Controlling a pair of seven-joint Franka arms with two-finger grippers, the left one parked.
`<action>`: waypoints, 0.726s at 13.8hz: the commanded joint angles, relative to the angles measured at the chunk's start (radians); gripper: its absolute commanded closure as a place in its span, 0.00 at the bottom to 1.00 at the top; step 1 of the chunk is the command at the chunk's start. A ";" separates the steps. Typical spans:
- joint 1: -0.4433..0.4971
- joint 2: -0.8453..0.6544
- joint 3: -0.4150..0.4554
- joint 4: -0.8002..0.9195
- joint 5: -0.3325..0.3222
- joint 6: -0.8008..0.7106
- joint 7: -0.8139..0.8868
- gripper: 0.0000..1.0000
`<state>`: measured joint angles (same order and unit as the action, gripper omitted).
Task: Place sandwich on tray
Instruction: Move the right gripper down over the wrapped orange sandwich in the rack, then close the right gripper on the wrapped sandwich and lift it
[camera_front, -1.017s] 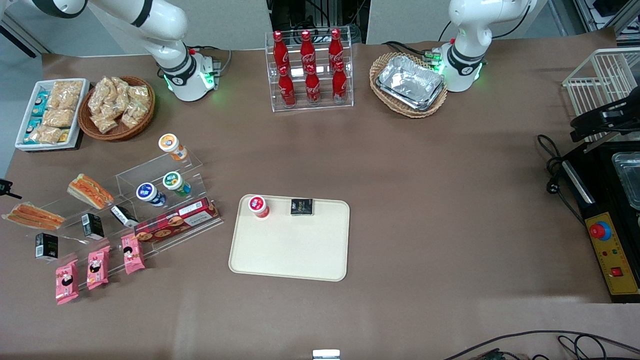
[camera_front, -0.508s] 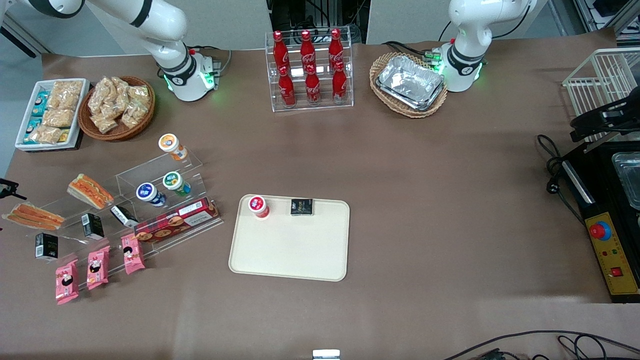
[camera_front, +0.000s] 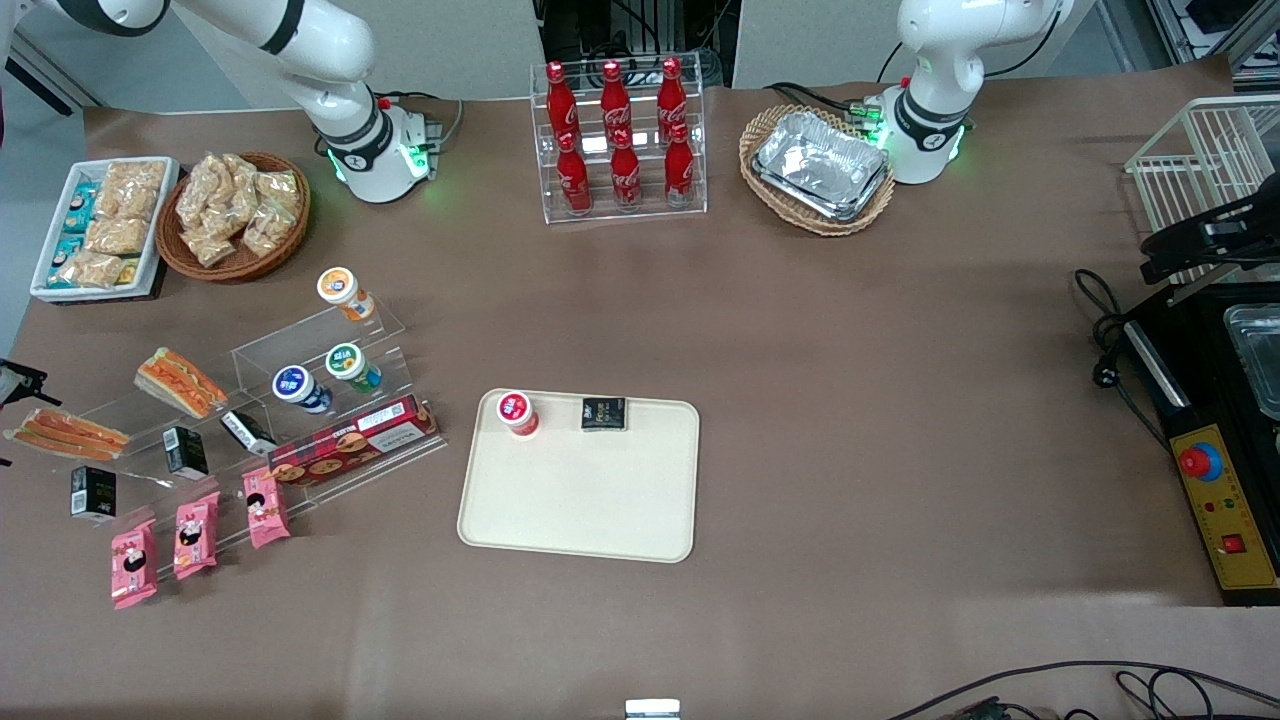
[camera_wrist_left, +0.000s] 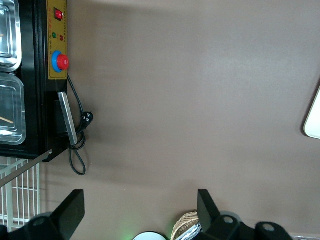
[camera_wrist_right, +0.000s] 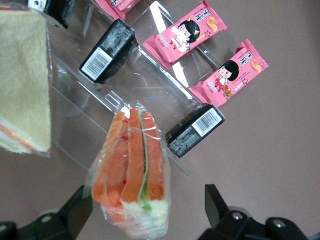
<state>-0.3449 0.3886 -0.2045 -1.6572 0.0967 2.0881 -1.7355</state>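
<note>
At the working arm's end of the table, the sandwich (camera_wrist_right: 131, 170) is recorded lying at the edge of the clear acrylic stand (camera_front: 240, 420), well apart from the tray (camera_front: 580, 495). The gripper (camera_wrist_right: 145, 212) is noted above it, fingers spread wide to either side, nothing held. Over the last second it has edged into the front view's margin; a grasp is judged imminent.

A brown covering spreads over the whole worktop (camera_front: 850, 330), lit evenly, with pale grey wall panels (camera_front: 450, 40) above it.
</note>
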 joint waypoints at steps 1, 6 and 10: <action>-0.002 0.016 0.005 -0.015 0.049 0.047 -0.024 0.00; 0.001 0.030 0.005 -0.015 0.092 0.058 -0.012 0.08; 0.001 0.027 0.005 -0.004 0.095 0.053 -0.004 0.82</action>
<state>-0.3445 0.4193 -0.1981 -1.6679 0.1665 2.1295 -1.7351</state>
